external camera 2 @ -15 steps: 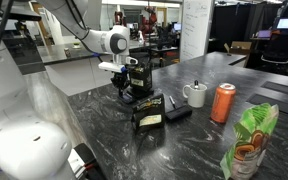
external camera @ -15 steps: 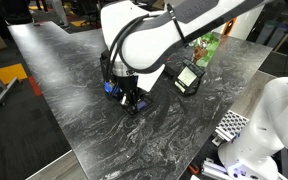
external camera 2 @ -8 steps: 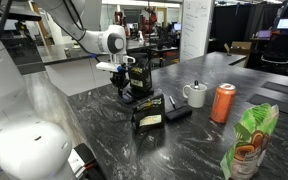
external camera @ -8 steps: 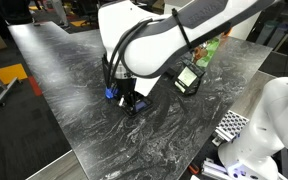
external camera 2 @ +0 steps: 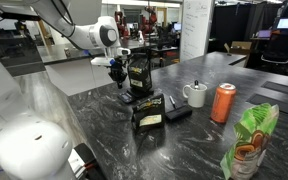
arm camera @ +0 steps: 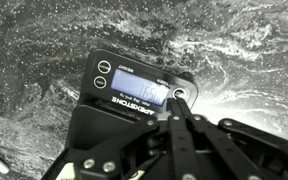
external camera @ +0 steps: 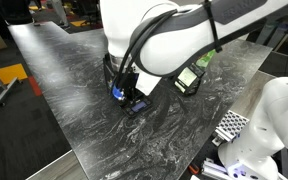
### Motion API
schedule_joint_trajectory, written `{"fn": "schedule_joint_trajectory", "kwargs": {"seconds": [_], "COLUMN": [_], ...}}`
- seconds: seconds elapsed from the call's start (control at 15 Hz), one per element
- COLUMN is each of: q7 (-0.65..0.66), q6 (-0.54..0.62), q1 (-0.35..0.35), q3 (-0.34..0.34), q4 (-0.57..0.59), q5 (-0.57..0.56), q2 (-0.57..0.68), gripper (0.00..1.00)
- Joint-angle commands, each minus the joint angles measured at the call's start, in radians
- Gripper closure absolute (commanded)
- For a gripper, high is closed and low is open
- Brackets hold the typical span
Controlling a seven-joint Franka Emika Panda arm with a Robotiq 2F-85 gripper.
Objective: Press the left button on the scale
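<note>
Risen a little since a second ago, the arm bends steeply down, gripper point(arm camera: 180, 113) fingers pinched together just over the scale point(arm camera: 136, 92). It lies flat on the dark marbled table point(external camera: 59, 70), near a black bag point(external camera 2: 139, 72), with lab clutter behind.

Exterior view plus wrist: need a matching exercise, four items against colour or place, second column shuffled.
Things:
1. mug
2. can
3. snack bag
4. scale

Colour or place:
a. green, nearest the camera in an exterior view
b. black, directly under the gripper
c. white
d. orange

Pairs: 1-c, 2-d, 3-a, 4-b
</note>
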Motion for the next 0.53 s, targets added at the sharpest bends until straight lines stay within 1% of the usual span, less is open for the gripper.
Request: {"fn": "schedule_joint_trajectory", "kwargs": {"seconds": [0.0, 0.47], "q7": [0.009, -0.016], "q6": [0.014, -0.001], "q1": [-0.011, -0.02], "q3": [0.002, -0.005], "q4": [-0.045, -0.043], "q5": [-0.009, 0.002], "q2": [-0.076, -0.146], "gripper": [1.0, 1.0]}}
